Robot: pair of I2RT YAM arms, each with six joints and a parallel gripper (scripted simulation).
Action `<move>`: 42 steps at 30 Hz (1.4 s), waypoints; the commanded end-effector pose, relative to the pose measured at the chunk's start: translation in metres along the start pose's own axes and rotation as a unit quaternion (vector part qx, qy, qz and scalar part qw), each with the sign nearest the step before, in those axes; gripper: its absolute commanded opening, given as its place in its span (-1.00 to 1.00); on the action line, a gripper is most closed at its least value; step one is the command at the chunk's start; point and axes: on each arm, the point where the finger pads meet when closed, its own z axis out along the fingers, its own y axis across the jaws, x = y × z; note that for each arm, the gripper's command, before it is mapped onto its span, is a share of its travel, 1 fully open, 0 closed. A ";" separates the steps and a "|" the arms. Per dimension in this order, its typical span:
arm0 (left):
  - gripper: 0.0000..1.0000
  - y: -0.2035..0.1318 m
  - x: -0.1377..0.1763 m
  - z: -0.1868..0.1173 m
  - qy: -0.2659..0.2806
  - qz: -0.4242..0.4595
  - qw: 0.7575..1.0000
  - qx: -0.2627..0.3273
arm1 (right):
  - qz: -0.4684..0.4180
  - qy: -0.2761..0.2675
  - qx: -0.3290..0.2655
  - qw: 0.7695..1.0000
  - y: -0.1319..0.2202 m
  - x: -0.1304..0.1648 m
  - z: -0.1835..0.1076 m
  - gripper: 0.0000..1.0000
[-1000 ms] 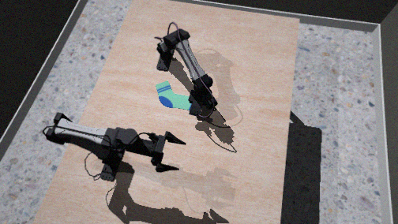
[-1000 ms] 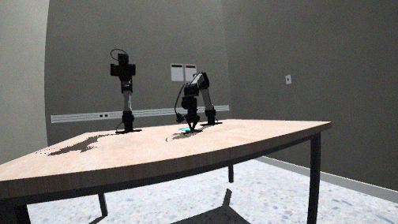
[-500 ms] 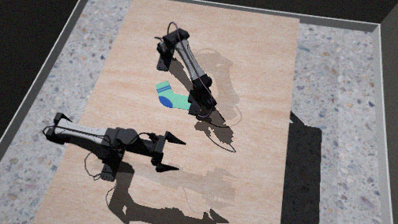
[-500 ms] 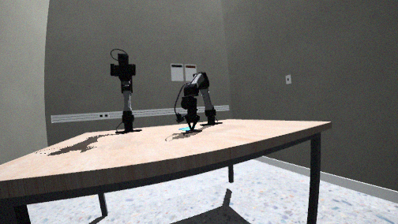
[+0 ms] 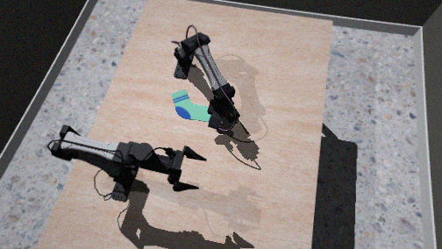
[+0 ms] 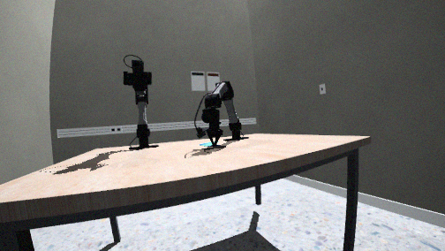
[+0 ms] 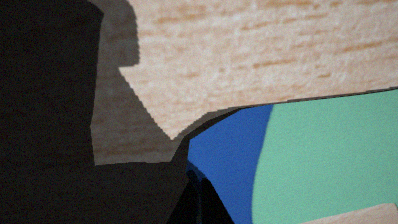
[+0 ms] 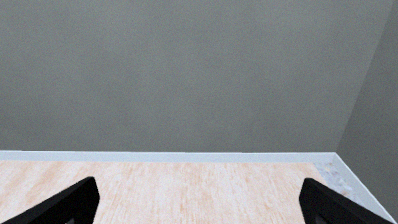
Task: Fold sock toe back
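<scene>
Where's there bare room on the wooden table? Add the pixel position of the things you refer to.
Top view: wood [image 5: 294, 88] [image 6: 185, 168] [image 7: 250, 40] [image 8: 150, 190] shows bare between the left gripper's [image 5: 216, 127] [image 6: 214, 145] [image 7: 197, 180] shadow and the right-hand edge, and between the mint-green sock [image 5: 194, 111] [image 6: 206, 144] [image 7: 320, 150] and right gripper [image 5: 202, 174] [image 6: 137, 79] [image 8: 199, 188]. Crowded: the left gripper's end of the sock.
</scene>
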 end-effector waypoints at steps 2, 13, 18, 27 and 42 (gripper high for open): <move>-0.94 -0.012 -0.001 0.002 0.009 0.009 1.000 0.022 | -0.001 -0.017 0.000 1.000 0.000 -0.013 -0.003 1.00; -0.94 0.003 -0.005 -0.023 -0.001 0.007 1.000 0.010 | -0.001 -0.017 0.000 1.000 0.000 -0.013 -0.003 1.00; -0.94 0.002 -0.006 -0.022 -0.001 0.010 1.000 0.010 | -0.001 -0.017 0.000 1.000 0.000 -0.013 -0.003 1.00; -0.94 0.004 -0.010 -0.018 -0.001 0.013 1.000 0.007 | -0.001 -0.017 0.000 1.000 0.000 -0.013 -0.003 1.00; -0.94 0.009 -0.008 -0.016 -0.003 0.008 1.000 0.006 | -0.001 -0.017 0.000 1.000 0.000 -0.013 -0.003 1.00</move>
